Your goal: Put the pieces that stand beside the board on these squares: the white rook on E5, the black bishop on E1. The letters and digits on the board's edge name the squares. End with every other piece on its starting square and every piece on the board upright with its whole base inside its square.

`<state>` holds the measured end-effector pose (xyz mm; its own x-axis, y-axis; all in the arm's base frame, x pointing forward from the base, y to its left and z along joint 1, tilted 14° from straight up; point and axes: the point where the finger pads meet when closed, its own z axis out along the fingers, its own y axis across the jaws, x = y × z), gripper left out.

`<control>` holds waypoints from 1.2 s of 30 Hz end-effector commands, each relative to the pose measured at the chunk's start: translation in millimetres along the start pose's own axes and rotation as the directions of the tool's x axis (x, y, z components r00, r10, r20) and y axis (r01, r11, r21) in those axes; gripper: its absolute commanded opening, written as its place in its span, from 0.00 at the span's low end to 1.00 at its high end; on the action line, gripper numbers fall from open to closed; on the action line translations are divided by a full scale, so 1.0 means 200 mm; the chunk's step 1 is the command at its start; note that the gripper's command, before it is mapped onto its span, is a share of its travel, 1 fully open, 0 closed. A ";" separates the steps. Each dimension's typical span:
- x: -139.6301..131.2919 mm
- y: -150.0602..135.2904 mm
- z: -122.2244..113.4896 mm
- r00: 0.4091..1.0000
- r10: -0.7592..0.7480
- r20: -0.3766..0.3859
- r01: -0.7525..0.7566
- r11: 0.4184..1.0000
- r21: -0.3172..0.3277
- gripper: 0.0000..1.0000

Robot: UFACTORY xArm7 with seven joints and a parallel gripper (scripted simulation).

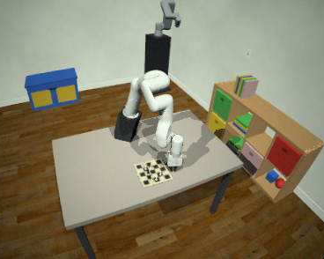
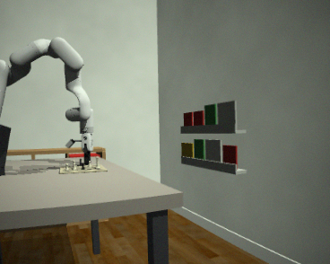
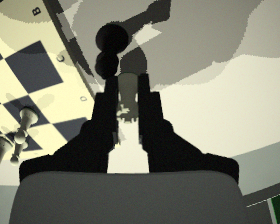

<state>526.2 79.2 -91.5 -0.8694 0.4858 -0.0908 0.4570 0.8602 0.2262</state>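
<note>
The chessboard (image 1: 153, 173) lies in the middle of the grey table and also shows in the wrist view (image 3: 24, 70) at the left. My gripper (image 1: 173, 164) is down at the board's right edge, just off the board. In the wrist view the fingers are shut on the white rook, and the black bishop's dark round head and collar show just past the fingertips over the grey table. In the exterior view the gripper (image 2: 85, 157) reaches down to table level by the board (image 2: 82, 170).
Several white and black pieces stand on the board (image 3: 11, 139), close to the gripper's left. The arm's dark base (image 1: 128, 124) stands at the table's back. A wooden shelf with coloured bins (image 1: 258, 136) stands to the right of the table.
</note>
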 end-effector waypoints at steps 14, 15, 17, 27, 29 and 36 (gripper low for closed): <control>-0.01 0.00 -0.45 1.000 0.000 0.004 0.000 1.000 -0.002 0.00; -0.01 0.00 -0.47 1.000 0.000 0.004 0.000 1.000 -0.002 0.00; -0.01 0.00 -0.49 1.000 0.000 0.004 0.000 1.000 -0.002 0.00; -0.01 0.00 -0.50 1.000 0.000 0.004 0.000 1.000 -0.002 0.00; -0.01 0.00 -0.50 1.000 -0.001 0.004 0.001 1.000 -0.002 0.00; -0.06 -0.05 -0.49 0.963 -0.270 -0.004 0.270 0.963 -0.001 0.00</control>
<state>508.6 61.5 3.4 -0.8952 0.4331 -0.1052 0.4041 0.8883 0.2183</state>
